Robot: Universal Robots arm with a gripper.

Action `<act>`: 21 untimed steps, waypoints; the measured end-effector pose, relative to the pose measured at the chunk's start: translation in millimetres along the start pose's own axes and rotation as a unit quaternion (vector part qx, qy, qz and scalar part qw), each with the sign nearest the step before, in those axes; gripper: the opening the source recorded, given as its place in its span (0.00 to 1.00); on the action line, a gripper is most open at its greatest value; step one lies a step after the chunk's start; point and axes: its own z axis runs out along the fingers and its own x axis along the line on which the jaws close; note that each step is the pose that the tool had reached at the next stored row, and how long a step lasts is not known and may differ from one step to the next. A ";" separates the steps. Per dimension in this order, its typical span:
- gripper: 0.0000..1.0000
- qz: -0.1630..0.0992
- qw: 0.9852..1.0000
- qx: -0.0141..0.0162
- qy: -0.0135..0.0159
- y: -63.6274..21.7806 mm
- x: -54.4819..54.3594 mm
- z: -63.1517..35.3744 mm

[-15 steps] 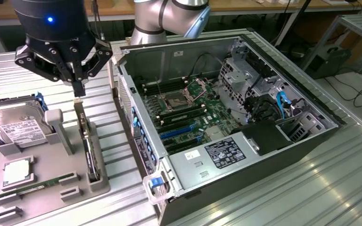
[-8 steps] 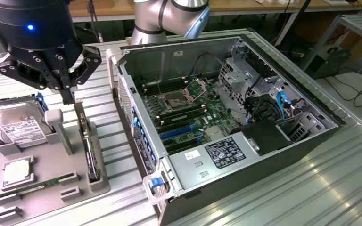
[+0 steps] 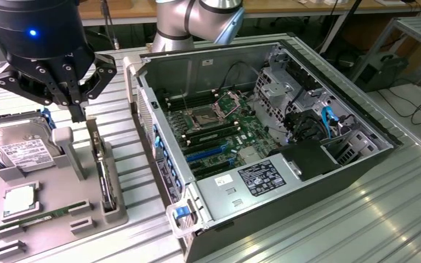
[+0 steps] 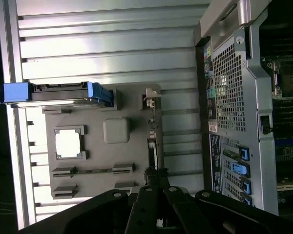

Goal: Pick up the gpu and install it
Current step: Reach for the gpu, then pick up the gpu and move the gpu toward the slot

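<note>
We think the job has hardly begun. The gpu sits in the grey tray, standing on its thin edge in a long slot along the side of the tray nearest the computer case. Nothing is lifting it. The robot's fingers hang in the air above the tray, over the far end of that slot. They are pressed together and hold nothing. In the wrist view we look straight down past them, and the card lies right below in its slot. So they are lined up over the card but not touching it. The hard drive also stands in the tray, on the side away from the case, and it looks untouched. The case lies open on the desk just beside the tray. Its blue card slots look bare to us, with no card pushed in. As we see it, both parts of the job are left: the gpu has not been picked up, and it has not been put into the case.
</note>
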 end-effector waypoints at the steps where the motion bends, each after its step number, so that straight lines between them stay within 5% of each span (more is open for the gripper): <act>1: 0.11 0.000 1.000 0.000 0.000 0.0 0.0 0.0; 9: 0.11 0.000 1.000 0.000 0.000 0.0 0.0 0.0; 13: 0.36 0.000 1.000 0.000 0.000 0.0 0.0 0.0; 16: 0.42 0.000 1.000 0.000 0.000 0.0 0.0 0.0; 18: 0.60 0.000 1.000 0.000 0.000 0.0 0.0 0.0; 21: 0.66 -0.004 1.000 0.000 0.000 0.7 -0.1 0.9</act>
